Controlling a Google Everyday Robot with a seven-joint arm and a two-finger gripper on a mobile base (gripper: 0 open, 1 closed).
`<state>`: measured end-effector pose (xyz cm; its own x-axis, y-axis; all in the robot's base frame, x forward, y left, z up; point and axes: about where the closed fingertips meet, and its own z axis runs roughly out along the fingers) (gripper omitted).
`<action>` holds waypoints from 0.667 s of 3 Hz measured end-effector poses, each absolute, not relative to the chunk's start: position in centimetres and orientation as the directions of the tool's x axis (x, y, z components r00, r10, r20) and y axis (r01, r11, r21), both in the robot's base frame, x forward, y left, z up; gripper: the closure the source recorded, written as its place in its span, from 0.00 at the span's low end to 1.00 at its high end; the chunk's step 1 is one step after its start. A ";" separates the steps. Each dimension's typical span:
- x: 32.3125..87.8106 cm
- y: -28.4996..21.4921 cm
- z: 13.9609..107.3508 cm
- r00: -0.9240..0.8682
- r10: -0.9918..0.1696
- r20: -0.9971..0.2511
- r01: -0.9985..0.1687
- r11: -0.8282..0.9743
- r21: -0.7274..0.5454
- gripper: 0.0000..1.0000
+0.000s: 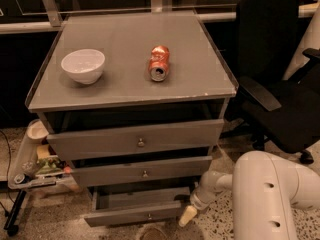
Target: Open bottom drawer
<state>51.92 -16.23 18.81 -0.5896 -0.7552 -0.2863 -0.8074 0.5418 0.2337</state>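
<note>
The bottom drawer [122,217] is the lowest and narrowest grey front of the cabinet, with a tiny round knob [149,216] at its centre. It stands pulled out a little, and part of its inside floor [142,199] shows behind the front. My gripper [188,212] is low at the drawer's right end, close against its side, at the end of my white arm [265,194], which comes in from the lower right.
The mid-sized drawer [142,172] and the widest top drawer [135,140] sit above. A white bowl [83,65] and a crushed orange can [159,63] lie on the cabinet top. A black office chair [280,89] stands to the right and a cluttered cart [35,166] to the left.
</note>
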 end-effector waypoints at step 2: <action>51.2 -16.1 18.4 -0.596 -0.755 -0.273 -0.802 0.540 0.255 0.00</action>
